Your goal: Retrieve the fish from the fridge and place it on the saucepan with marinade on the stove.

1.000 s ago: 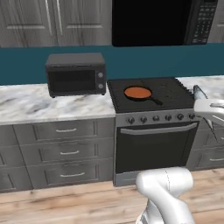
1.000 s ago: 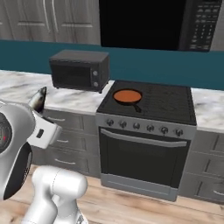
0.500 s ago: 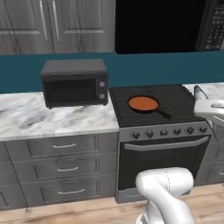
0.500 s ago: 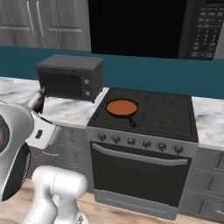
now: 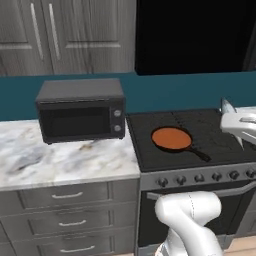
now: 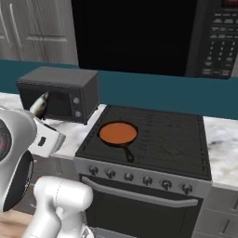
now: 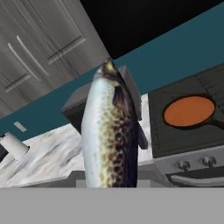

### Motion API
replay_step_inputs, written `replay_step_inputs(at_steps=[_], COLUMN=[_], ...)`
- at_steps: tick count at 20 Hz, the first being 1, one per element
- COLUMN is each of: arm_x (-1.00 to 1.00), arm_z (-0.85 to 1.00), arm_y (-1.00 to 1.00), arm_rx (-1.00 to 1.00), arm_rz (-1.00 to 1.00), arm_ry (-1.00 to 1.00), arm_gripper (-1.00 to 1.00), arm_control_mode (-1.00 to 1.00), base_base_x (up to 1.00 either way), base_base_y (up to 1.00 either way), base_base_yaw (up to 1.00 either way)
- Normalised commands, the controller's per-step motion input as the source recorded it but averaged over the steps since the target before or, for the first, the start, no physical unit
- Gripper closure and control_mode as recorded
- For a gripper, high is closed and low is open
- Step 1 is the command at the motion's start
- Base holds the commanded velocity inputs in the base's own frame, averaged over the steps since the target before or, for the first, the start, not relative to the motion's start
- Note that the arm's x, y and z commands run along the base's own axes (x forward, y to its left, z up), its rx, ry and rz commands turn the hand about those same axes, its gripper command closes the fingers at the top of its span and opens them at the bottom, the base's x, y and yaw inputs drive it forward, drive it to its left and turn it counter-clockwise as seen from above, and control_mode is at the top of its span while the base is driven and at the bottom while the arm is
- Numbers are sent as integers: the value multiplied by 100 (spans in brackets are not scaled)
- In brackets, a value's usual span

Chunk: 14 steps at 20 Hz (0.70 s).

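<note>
Item: slender silvery fish with a brown-speckled flank and pointed end (image 7: 109, 135). It stands lengthwise in front of the hand camera, its long axis running straight out along the line of the two-finger gripper, pointed end farthest from the hand. Its lower end drops out of sight at the bottom of the hand view, where the finger tips would be. In the right base view its tip (image 6: 40, 103) pokes up above the white wrist at the left edge; in the left base view the same pale tip (image 5: 227, 106) rises at the right edge.

Item: gripper. The fingers themselves are hidden by the fish, but the jaws are judged partly closed around the fish's lower body, since the fish stands propped upright with nothing else under it.

Item: shallow round black saucepan with a flat orange-brown inside and long black handle (image 6: 118, 134). It sits on the front left part of the black ridged cooktop of the steel-fronted stove (image 6: 172, 144), handle pointing toward the knobs.

Relation: in the hand view the saucepan (image 7: 189, 110) lies well to the right of the fish and apart from it. The held fish is not yet over the stove; the pan lies off to the side of the fish's long axis, so the hand is judged to need a sideways carry.

Adjacent: dark grey microwave box (image 5: 80, 110) on the marble counter (image 5: 65, 162), beside the stove.
</note>
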Motion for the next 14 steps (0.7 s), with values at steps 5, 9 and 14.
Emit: replay_step_inputs(at_steps=[5,9,14], arm_x=[0,0,0], arm_z=[0,0,0], arm_y=[0,0,0], arm_rx=[0,0,0], arm_rz=[0,0,0], arm_ry=[0,0,0], arm_gripper=[100,100,100], arm_control_mode=[100,100,100], base_base_x=[55,52,57], base_base_y=[-41,-42,-23], base_base_yaw=[-1,-1,0])
